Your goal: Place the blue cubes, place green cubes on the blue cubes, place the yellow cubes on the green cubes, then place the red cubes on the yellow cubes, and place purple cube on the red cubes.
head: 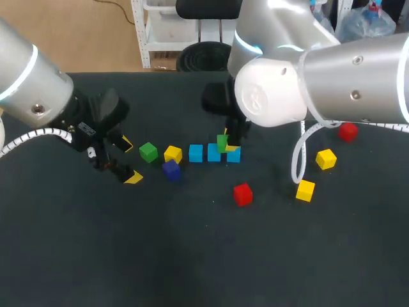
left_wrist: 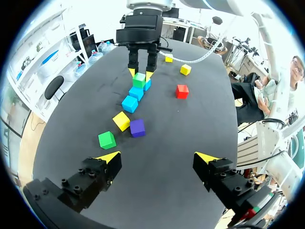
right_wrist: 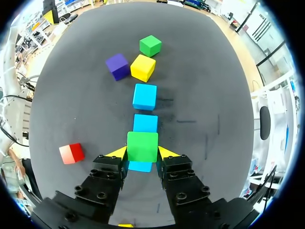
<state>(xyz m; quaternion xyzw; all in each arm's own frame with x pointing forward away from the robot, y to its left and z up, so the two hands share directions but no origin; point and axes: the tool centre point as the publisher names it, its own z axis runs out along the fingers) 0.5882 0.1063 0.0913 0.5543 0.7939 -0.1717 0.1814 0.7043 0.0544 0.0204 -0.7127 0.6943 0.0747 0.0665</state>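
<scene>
1 blue cube (right_wrist: 140, 166) half-hidden, right claw (right_wrist: 142, 153) gripping green cube (right_wrist: 142, 145) above, left claw (left_wrist: 158, 158) agape

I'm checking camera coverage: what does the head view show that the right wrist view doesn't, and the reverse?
Only the head view: both fingers of the open left gripper, the far red cube, and two yellow cubes in full. Only the right wrist view: the right gripper clamping the held green cube from both sides. Both: the blue cubes, loose green cube, purple cube, third yellow cube, near red cube.
</scene>
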